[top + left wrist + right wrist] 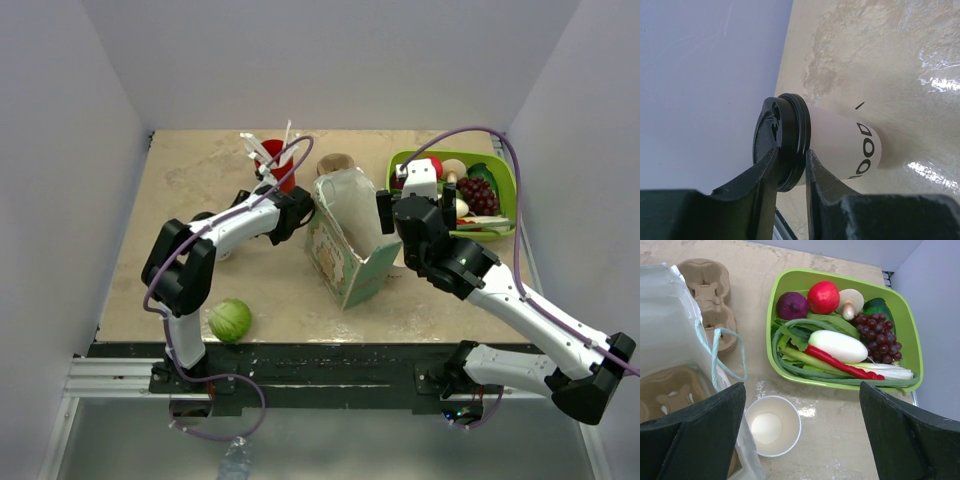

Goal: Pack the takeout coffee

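My left claw [791, 156] is clamped on the black lid [782, 135] of the takeout coffee [840, 142], mid-frame in the left wrist view, with the desk [880, 60] behind it. My right claw [801, 395] stands wide, holding nothing, above a lidless cup [772, 426] at lower centre, beside the paper bag [670, 330].

The beige marbled table [170, 190] carries a red cup [283, 172] with straws at upper centre, a cardboard cup holder [337, 162] just right of it, a paper bag [352, 245] in the middle, a green tray [800, 279] of vegetables at upper right and a cabbage [229, 320] at lower left. An open white cup [772, 426] stands between bag and tray. Whether the lidded white cup [840, 145] touches the table cannot be told.
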